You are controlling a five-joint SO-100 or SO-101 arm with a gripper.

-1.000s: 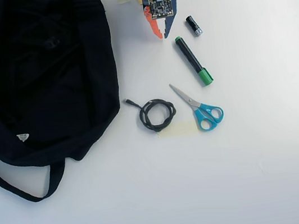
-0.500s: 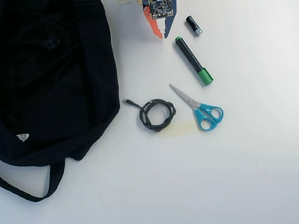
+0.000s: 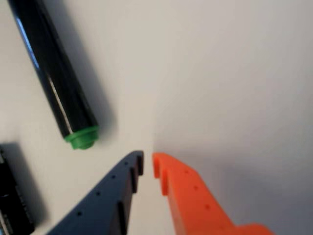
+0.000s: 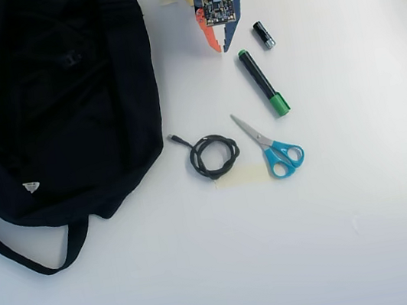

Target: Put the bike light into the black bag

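Claw (image 3: 147,165): closest to my wrist lens, blue finger left, orange finger right, tips nearly together with a thin gap, nothing between them.
Claw from above (image 4: 218,44): parked at the top edge of the counter (image 4: 341,239), pointing down-frame, so I read it as resting before any reach.
Black bag (image 4: 48,100): big and floppy at overhead left, strap trailing off the lower left, white label near its lower edge; the opening isn't clear to me from here.
Marker (image 4: 263,82): black barrel, green cap, just right of my claw in the overhead view, well clear of the bag.
Bike light: short, black and silver, beside the claw; my target.
Cable (image 4: 212,155): coiled mid-counter, near the bag's edge.
Scissors (image 4: 274,149): blue handles, right of the cable.
Judgement: I must line up with the light before I commit to a reach.
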